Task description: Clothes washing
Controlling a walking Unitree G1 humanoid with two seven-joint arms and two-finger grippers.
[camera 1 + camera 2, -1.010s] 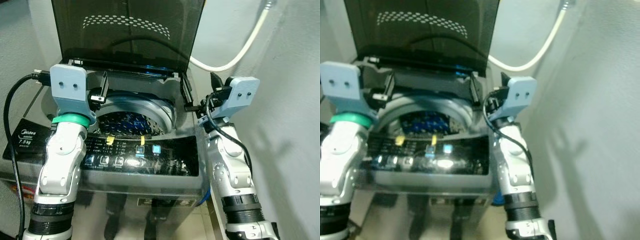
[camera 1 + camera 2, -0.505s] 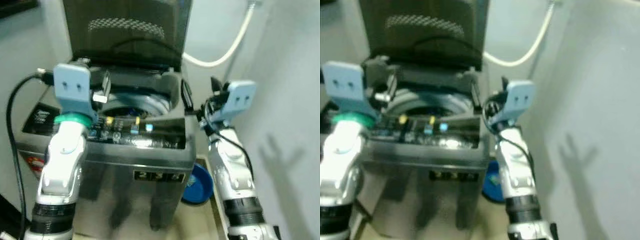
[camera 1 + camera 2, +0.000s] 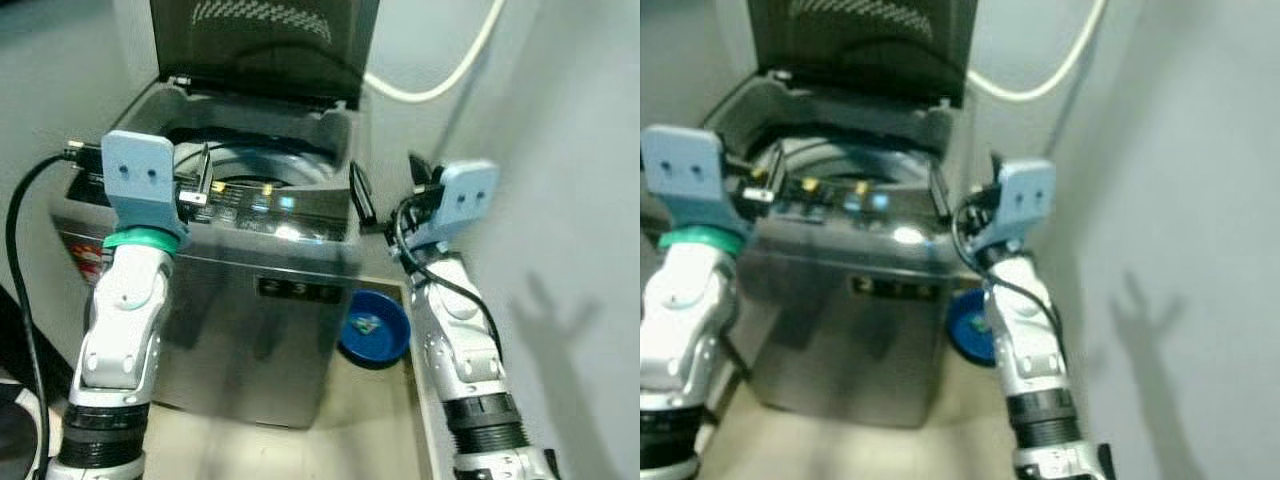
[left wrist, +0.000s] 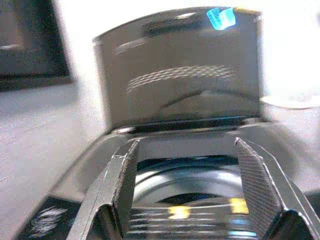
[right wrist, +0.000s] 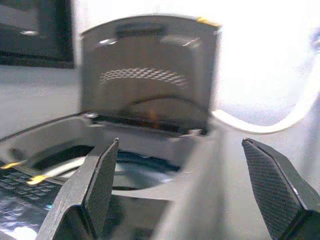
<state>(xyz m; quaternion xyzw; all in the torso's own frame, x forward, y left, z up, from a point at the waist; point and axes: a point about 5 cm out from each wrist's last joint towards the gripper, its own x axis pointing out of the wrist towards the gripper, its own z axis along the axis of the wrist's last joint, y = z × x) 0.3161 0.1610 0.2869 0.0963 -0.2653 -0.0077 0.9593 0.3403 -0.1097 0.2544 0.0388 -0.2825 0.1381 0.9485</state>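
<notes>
A grey top-loading washing machine [image 3: 260, 290] stands before me with its dark lid [image 3: 265, 45] raised upright. Lights glow on its control panel [image 3: 275, 205] along the front edge. Something dark blue lies in the tub [image 5: 145, 162]. My left gripper [image 3: 205, 178] is open, held in the air above the panel's left end, pointing at the tub [image 4: 187, 180]. My right gripper [image 3: 358, 195] is open too, beside the machine's front right corner. Both hold nothing.
A blue basin [image 3: 373, 328] sits on the floor between the machine and the right wall [image 3: 570, 200]. A white hose [image 3: 450, 75] curves along the wall behind the lid. A black cable [image 3: 15, 260] loops from my left wrist.
The whole view has pulled back from the machine, so its front and the blue basin now show. Both grippers stay raised and open.
</notes>
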